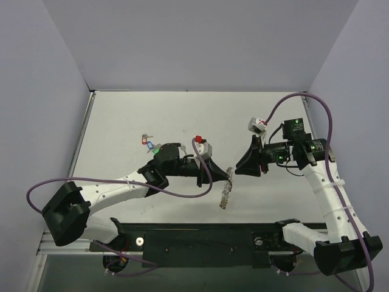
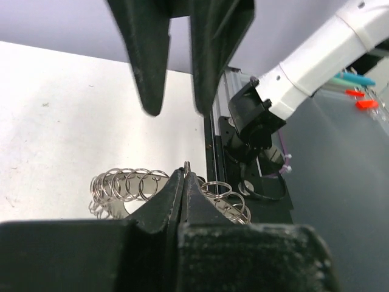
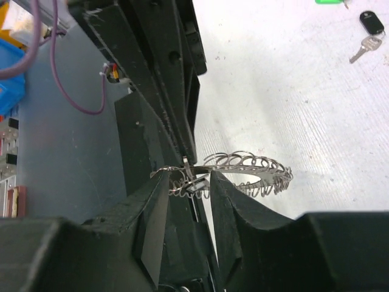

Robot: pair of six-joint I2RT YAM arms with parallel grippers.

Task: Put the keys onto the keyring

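The keyring [image 1: 226,190], a thin silver wire loop fringed with many small silver rings, sits between the two claws. The left gripper [image 2: 184,177] is pinched tight on its wire. The right gripper [image 3: 189,182] has its fingers apart, just short of the same end.

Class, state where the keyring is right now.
Top view: the keyring hangs over the middle of the table, pinched by the left gripper, jaws shut; the right gripper, jaws open, faces it from the right.
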